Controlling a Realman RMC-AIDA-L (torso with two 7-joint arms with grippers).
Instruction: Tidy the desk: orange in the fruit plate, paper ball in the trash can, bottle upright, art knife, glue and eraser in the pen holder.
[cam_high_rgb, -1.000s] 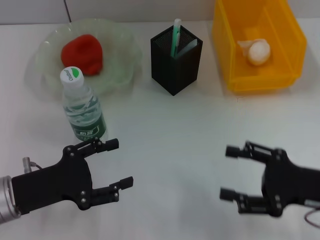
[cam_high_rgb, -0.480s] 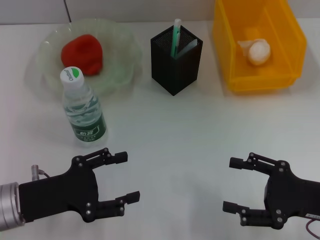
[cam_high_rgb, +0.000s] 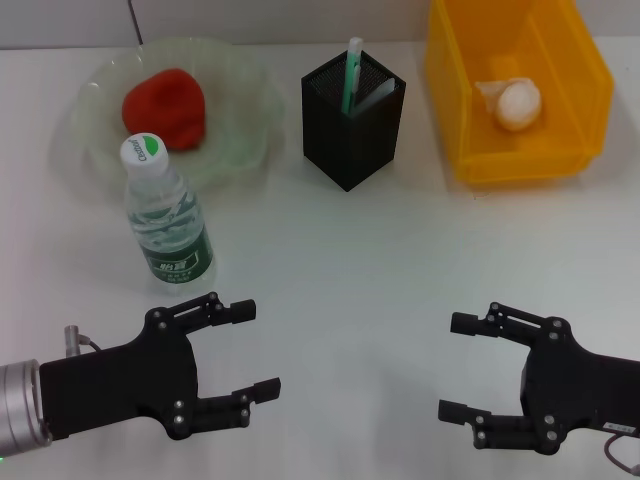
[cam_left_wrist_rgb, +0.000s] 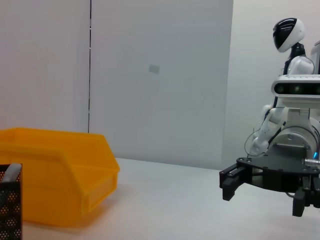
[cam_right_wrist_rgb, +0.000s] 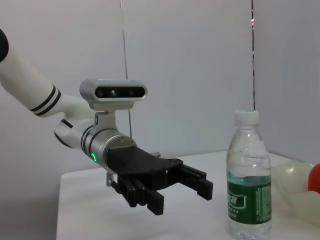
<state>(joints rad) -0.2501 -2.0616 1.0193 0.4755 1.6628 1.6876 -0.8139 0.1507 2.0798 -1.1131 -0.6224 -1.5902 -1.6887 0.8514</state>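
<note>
The orange (cam_high_rgb: 165, 107) lies in the pale green fruit plate (cam_high_rgb: 245, 95). The clear bottle (cam_high_rgb: 166, 226) with a green label stands upright in front of the plate; it also shows in the right wrist view (cam_right_wrist_rgb: 249, 176). The paper ball (cam_high_rgb: 512, 102) lies in the yellow trash bin (cam_high_rgb: 580, 60). The black mesh pen holder (cam_high_rgb: 352, 118) holds a green-white stick and a pale item. My left gripper (cam_high_rgb: 248, 350) is open and empty, below the bottle. My right gripper (cam_high_rgb: 455, 367) is open and empty at the lower right.
The white table's near edge lies just under both arms. The yellow bin (cam_left_wrist_rgb: 55, 180) and a corner of the pen holder (cam_left_wrist_rgb: 10, 210) show in the left wrist view, with my right gripper (cam_left_wrist_rgb: 260, 192) farther off. My left gripper (cam_right_wrist_rgb: 177, 192) shows in the right wrist view.
Both grippers have drawn back toward the near table edge, the left one moving away from the bottle. The bottle stands where it was.
</note>
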